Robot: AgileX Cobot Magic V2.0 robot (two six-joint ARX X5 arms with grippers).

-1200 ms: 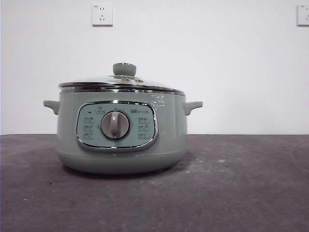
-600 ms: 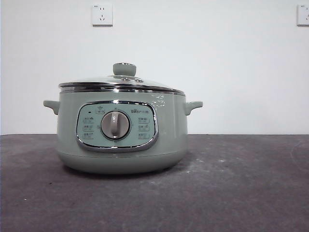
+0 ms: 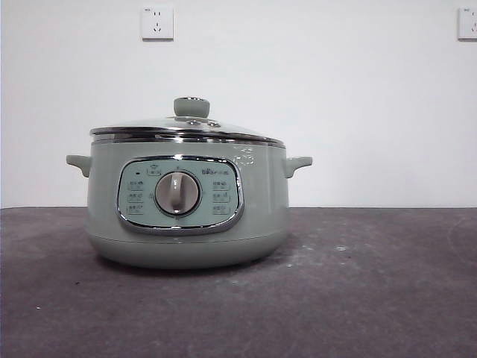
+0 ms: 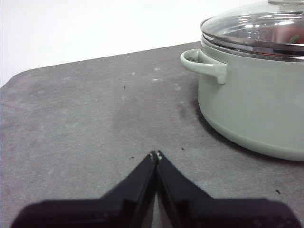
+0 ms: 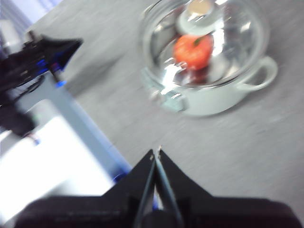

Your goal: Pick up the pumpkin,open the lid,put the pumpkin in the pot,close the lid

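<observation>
The pale sage-green pot (image 3: pixel 186 216) stands on the dark table with the glass lid (image 3: pixel 186 128) closed on it. In the right wrist view the orange-red pumpkin (image 5: pixel 192 51) lies inside the pot (image 5: pixel 209 102), seen through the lid (image 5: pixel 237 28). My right gripper (image 5: pixel 156 153) is shut and empty, high above the table and away from the pot. My left gripper (image 4: pixel 155 154) is shut and empty, low over the table beside the pot (image 4: pixel 251 109), near its side handle (image 4: pixel 202 64). Neither gripper shows in the front view.
The dark grey table (image 3: pixel 373 283) runs to a white wall with two sockets (image 3: pixel 157 22). The right wrist view shows the table's edge, a blue-grey frame (image 5: pixel 71 114) and the other arm's dark hardware (image 5: pixel 38 54) beyond it.
</observation>
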